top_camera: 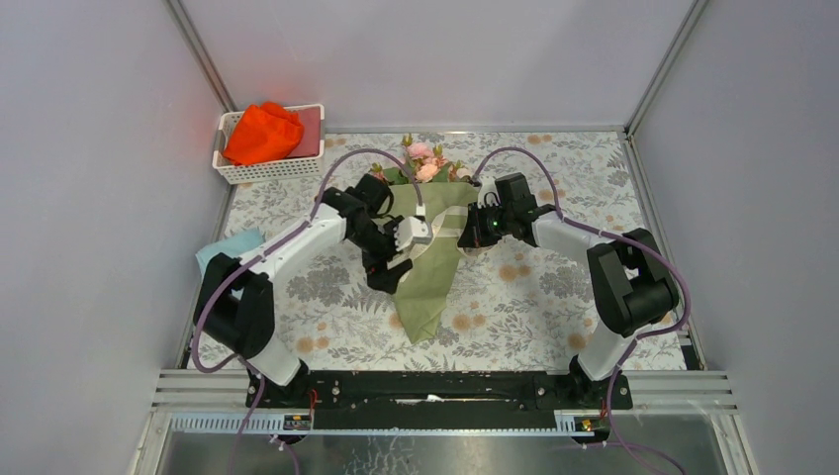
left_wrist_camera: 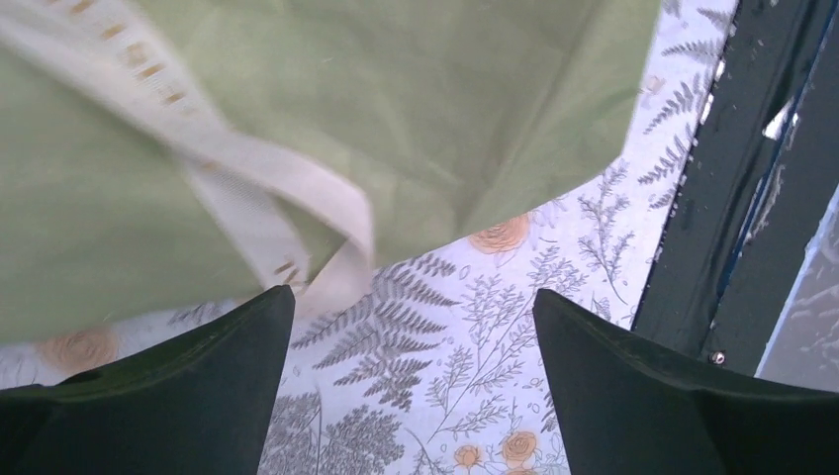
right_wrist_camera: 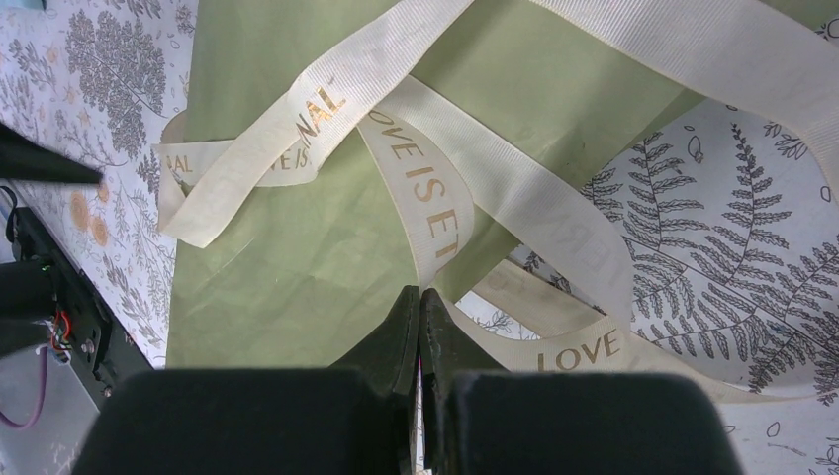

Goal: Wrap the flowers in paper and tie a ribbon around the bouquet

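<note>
Bouquet (top_camera: 431, 272) lay flat mid-table, long axis running far to near: pink roses (top_camera: 425, 160) at the far wide end, cone tip toward the arm bases. The 2 arms flanked it at mid-cone, left from the left side, right from the right edge.

Ribbon (right_wrist_camera: 416, 188), cream with gold lettering, crossed the olive paper (left_wrist_camera: 445, 99) in loose loops, roughly across the cone axis, not cinched, no knot visible.

Right gripper (right_wrist_camera: 420, 295) was fully closed, and 1 ribbon strand ran straight into its fingertips, so it looked pinched there.

Left gripper (left_wrist_camera: 411, 297) stood wide apart and held nothing, with only the fern-print tablecloth (left_wrist_camera: 445, 386) between its fingers. A slack ribbon loop hung off the paper edge just ahead of it, nearer 1 finger than the other.

Judged step: tying underway, wrap done. The next grab likely falls to the left arm, nearest the slack loop, and needs a short shift toward that loop. Risk: catching the paper edge with the ribbon, or dragging the cone.

White basket (top_camera: 269, 174) with orange-red cloth (top_camera: 262, 134) sat far-left, light blue cloth (top_camera: 226, 247) at the left edge, both well apart. Nothing blocked.
</note>
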Motion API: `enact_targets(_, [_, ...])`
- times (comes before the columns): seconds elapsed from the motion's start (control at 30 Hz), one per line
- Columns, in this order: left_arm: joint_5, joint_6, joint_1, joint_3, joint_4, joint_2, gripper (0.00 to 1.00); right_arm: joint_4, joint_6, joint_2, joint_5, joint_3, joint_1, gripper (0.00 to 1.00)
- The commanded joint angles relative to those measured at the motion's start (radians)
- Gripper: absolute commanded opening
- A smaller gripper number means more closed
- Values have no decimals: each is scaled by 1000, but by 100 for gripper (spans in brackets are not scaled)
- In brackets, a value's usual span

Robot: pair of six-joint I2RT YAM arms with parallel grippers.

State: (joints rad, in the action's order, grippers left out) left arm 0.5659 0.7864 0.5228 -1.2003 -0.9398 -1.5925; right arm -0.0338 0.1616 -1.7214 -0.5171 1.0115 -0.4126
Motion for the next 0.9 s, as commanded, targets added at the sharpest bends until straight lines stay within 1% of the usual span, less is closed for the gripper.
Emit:
enact_targets(0.0, [63, 19, -145, -91, -23, -36, 99, -1, -11, -1, -9, 39, -5, 0])
enact_targets(0.03, [69, -43, -185, -109, 9, -64, 98, -1, -11, -1, -8, 38, -5, 0])
enact_targets(0.07, [62, -101, -225, -131, 39, -102, 94, -1, -11, -1, -9, 38, -5, 0])
enact_targets(0.1, [48, -151, -252, -160, 50, -145, 85, -1, -12, -1, -7, 36, -5, 0])
enact_targets(0.17, [44, -193, -273, -207, 20, -233, 61, -3, -14, -1, -4, 36, -5, 0])
enact_targets(0.2, [63, -190, -274, -214, -2, -262, 56, -3, -15, -1, -3, 35, -5, 0])
enact_targets(0.3, [140, -190, -275, -203, -13, -289, 56, -10, -21, -1, 3, 35, -5, 0])
enact_targets(0.4, [142, -227, -274, -199, 10, -308, 62, -14, -25, -1, 2, 35, -5, 0])
enact_targets(0.47, [142, -242, -274, -196, 17, -325, 62, -14, -25, -1, 3, 35, -5, 0])
enact_targets(0.6, [146, -247, -268, -185, 17, -346, 54, -13, -25, -1, 3, 35, -5, 0])
enact_targets(0.87, [96, -225, -218, -145, 26, -341, 53, -14, -27, 0, 4, 35, -5, 0])
